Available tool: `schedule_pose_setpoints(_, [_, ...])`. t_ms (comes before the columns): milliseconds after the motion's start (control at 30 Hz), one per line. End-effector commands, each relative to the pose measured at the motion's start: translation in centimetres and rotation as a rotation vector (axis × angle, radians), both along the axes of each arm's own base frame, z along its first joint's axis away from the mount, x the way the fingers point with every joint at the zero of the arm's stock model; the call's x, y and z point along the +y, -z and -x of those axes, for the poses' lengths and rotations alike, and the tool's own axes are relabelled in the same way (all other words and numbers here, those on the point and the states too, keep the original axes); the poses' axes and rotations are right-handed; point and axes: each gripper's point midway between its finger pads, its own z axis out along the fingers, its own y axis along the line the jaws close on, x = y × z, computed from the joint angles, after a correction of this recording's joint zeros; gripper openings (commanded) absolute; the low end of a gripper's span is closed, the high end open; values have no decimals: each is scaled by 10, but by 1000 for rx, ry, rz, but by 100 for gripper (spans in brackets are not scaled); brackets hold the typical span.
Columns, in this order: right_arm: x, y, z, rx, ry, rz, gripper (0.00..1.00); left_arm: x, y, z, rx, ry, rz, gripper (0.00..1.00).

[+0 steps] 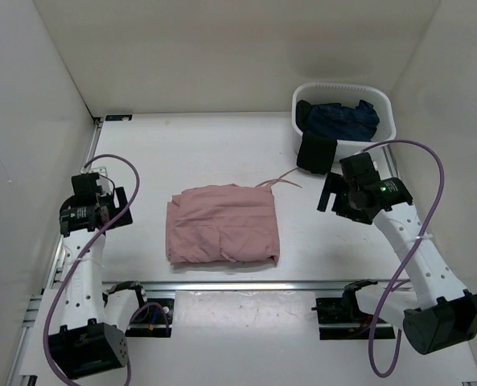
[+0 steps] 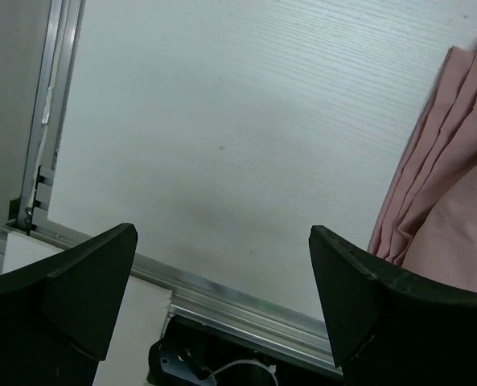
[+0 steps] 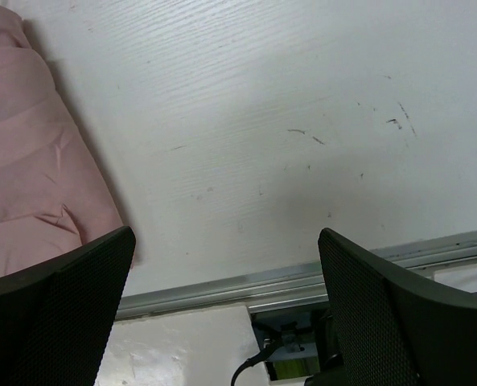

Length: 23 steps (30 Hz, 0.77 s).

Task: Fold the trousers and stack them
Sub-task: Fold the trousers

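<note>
Ok, overhead view first: trousers lie folded into a rough pink rectangle at the middle of the table, between the two arms. Drawstring trails off the far right corner of the bundle. Left claw hangs above the table to the left of the bundle, apart from it. Right claw sits to the right of the bundle, also apart, just in front of the white basket in the far right corner. The basket holds a dark blue garment, and a black cloth is draped over its near rim.

Left wrist view: left claw has its fingers spread wide, only bare table showing between them. Layered folded edges of the trousers come in at the right, beside the right finger; can't tell if they touch. The metal rail runs along the table edge below.

Right wrist view: right claw is likewise spread wide over scuffed table. Trousers fill the upper left, reaching down to the left finger. Rail crosses the bottom.
</note>
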Motion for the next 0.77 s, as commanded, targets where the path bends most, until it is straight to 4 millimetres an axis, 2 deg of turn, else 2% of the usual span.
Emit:
schedule_pose_setpoints(0, [-8, -22, -5, -63, 5, 29, 99, -3, -3, -5, -61, 1, 67, 100])
schedule_pose_setpoints(67, [-10, -23, -5, -58, 10, 39, 99, 4, -8, -7, -85, -20, 32, 100])
schedule_pose_setpoints(167, [-10, -25, -4, -58, 2, 44, 99, 4, -8, -7, -85, -20, 32, 100])
schedule_pose_setpoints(367, [-12, -20, -4, -52, 14, 49, 99, 6, 3, 1, -63, -36, 30, 100])
schedule_pose_setpoints(600, [-13, -17, -3, -42, 6, 57, 99, 7, 3, 2, -61, -42, 23, 100])
schedule_pose_setpoints(733, [-12, -21, -12, -83, 14, 56, 99, 7, 3, 2, -61, -42, 23, 100])
